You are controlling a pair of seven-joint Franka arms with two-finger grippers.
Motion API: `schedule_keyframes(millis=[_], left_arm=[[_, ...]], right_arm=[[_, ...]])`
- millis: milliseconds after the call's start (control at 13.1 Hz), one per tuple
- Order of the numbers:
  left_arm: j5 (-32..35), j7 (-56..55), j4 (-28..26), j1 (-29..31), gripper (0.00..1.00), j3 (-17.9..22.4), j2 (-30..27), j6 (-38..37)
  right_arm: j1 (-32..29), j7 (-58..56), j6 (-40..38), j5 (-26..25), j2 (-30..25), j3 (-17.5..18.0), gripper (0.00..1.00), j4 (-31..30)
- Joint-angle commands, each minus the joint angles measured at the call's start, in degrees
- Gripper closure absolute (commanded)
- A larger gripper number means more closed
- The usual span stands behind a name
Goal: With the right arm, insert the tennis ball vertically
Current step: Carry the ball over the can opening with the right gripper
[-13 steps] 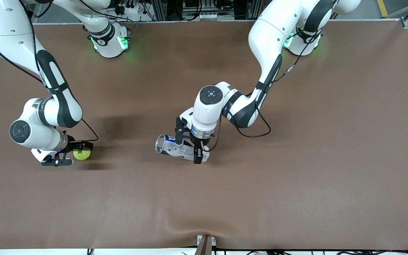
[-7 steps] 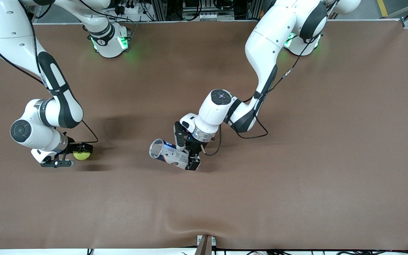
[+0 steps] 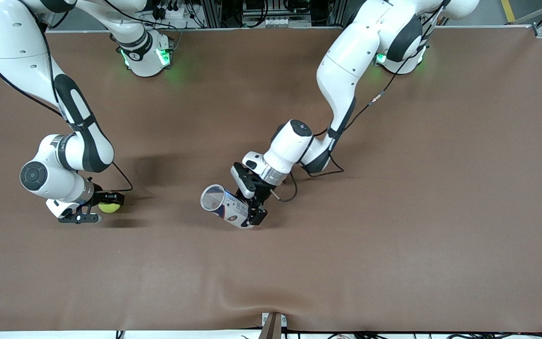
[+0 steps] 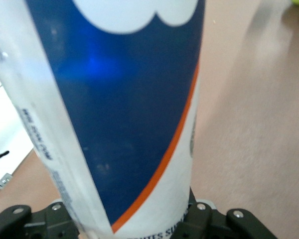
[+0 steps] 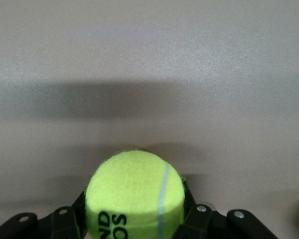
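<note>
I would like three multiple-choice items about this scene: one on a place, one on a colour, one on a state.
1. Where is the yellow-green felt tennis ball?
A. toward the right arm's end of the brown table
B. inside the can
C. at the left arm's base

2. What colour is the stripe edging the blue panel on the white cylindrical ball can?
A. green
B. orange
C. black

3. How is the can in the left gripper?
A. standing upright on the table
C. lying flat, untouched
B. gripped and tilted, its open mouth toward the right arm's end

Answers: 1 A, the right gripper has the ball between its fingers there; 2 B, the left wrist view shows it; 3 B, the front view shows its round mouth.
</note>
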Motion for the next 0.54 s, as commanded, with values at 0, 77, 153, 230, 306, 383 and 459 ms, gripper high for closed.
schedule_keyframes(millis=[0,77,153,230,306,383,459], left_arm=[[-6.61,-0.47,0.33,-1.80,0.31,-0.60,1.55,4.84],[-9.25,-0.47,0.33,-2.85,0.31,-0.60,1.99,6.33],[-11.45,-0.47,0.33,-3.47,0.31,-0.60,2.26,7.83],[-13.48,-0.47,0.33,-4.26,0.30,-0.60,2.87,9.67],[-14.80,-0.56,0.33,-4.62,0.30,-0.60,3.40,11.78],[-15.43,-0.99,0.33,-5.14,0.30,-0.69,4.18,13.71],[-15.61,-3.00,0.33,-5.41,0.30,-0.60,4.97,14.69]], right_arm=[[-0.21,-0.03,-0.19,-0.83,-1.82,0.28,0.88,-0.33],[0.06,-0.03,-0.89,-0.83,-2.61,0.28,0.93,-0.24],[0.06,0.05,-1.94,-0.83,-3.92,0.28,0.98,-0.07],[0.14,0.23,-3.26,-0.83,-5.42,0.36,0.99,0.02],[0.32,0.49,-4.66,-0.83,-7.17,0.54,1.00,0.20],[1.10,0.58,-6.24,-0.83,-9.02,0.54,1.00,0.72],[1.90,0.76,-8.78,-0.74,-10.60,0.54,1.00,1.94]])
